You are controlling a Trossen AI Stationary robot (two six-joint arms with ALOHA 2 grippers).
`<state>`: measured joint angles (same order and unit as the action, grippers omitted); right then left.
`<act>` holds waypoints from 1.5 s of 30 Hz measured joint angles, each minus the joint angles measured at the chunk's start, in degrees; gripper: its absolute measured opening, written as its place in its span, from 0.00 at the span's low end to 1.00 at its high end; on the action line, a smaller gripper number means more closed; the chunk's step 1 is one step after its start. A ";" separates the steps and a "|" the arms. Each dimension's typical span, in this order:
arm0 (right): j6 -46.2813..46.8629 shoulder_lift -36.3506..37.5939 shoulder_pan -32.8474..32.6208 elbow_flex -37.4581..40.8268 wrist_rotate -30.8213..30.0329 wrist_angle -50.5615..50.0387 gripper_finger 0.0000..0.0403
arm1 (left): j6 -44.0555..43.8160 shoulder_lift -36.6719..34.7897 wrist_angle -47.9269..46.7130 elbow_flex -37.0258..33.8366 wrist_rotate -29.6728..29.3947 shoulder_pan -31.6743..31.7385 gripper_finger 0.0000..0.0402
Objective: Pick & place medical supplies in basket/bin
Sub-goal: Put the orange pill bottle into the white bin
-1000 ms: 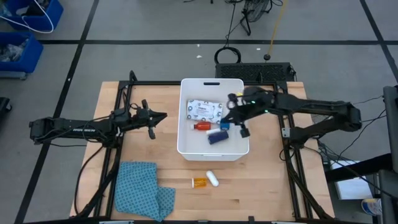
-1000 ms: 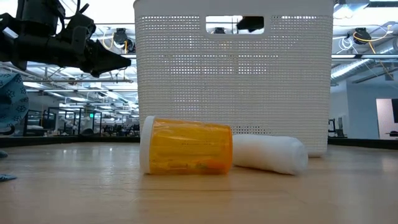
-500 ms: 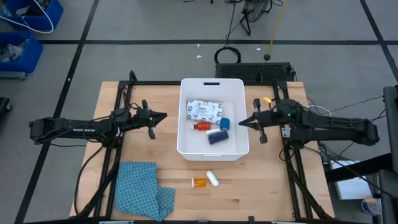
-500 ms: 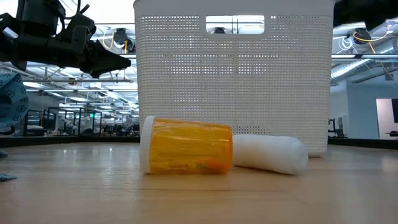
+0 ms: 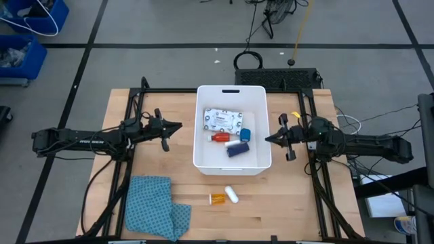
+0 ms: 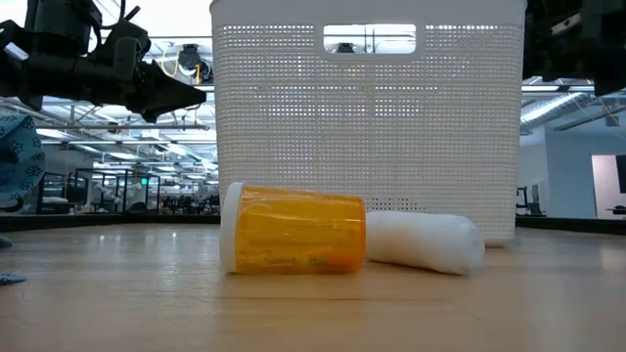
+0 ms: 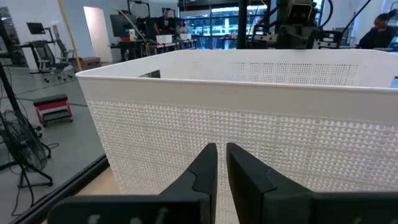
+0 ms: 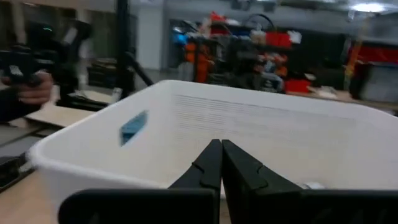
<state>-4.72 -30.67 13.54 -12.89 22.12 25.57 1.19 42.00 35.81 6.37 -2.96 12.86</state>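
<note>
A pale wooden table (image 5: 271,196) framed by black rails stands on a grey floor marked with dark tape lines; in the low view a workshop with ceiling lights lies behind it. At the centre of the table, toward twelve o'clock, sits the white plastic tub (image 5: 201,146), its handle slot in the short rim at twelve o'clock. Inside it, seen from above, lie a white printed flat packet (image 5: 223,120) toward twelve o'clock, a red bottle (image 5: 218,137) below it, a blue tape roll (image 5: 245,135) toward three o'clock, a white cylinder (image 5: 234,143) and a dark blue strip (image 5: 236,151) toward five o'clock. On the table at six o'clock from the tub lie an orange pill bottle (image 6: 293,230) on its side and a second white cylinder (image 6: 424,242) just beside it, both close to the low camera. A blue patterned cloth (image 5: 156,206) lies crumpled at the table's seven o'clock corner.

The left gripper (image 5: 178,127) hovers at nine o'clock from the tub, apart from it, its tips pointing at the tub wall; its fingers (image 7: 202,174) stand nearly together with a thin gap and hold nothing. The right gripper (image 5: 267,139) hovers just outside the tub's three o'clock wall, pointing at it, with its fingers (image 8: 208,165) pressed together and empty.
</note>
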 joint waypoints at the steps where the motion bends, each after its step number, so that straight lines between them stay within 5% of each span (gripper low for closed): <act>1: 0.40 0.34 -0.01 0.75 0.53 1.70 0.00 | 0.00 -0.01 0.00 0.00 0.00 0.02 0.10; 14: 5.70 5.20 -0.02 6.26 1.70 4.63 0.00 | -3.44 0.00 -1.28 0.00 0.41 0.02 0.10; 20: 6.41 5.04 0.00 11.65 0.40 13.98 0.00 | -4.81 0.00 -1.04 0.13 12.36 -2.49 0.10; 24: 6.22 5.40 0.02 11.51 0.42 14.23 0.00 | -6.46 -0.02 -0.97 1.93 12.67 -9.20 0.10; 34: 4.37 5.35 0.02 11.57 0.44 14.27 0.00 | -2.71 2.49 -1.88 9.17 -8.81 -33.52 0.10; 41: 3.61 5.35 0.02 11.63 0.36 14.48 0.00 | -2.93 17.98 -5.37 19.43 -27.80 -46.03 0.10; 45: 3.97 5.37 0.02 11.66 0.35 14.52 0.00 | -6.46 29.13 -9.44 28.27 -33.24 -49.01 0.10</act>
<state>-0.74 -25.30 13.56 -1.23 22.47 40.10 -5.27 71.13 26.37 34.64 -36.20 -36.15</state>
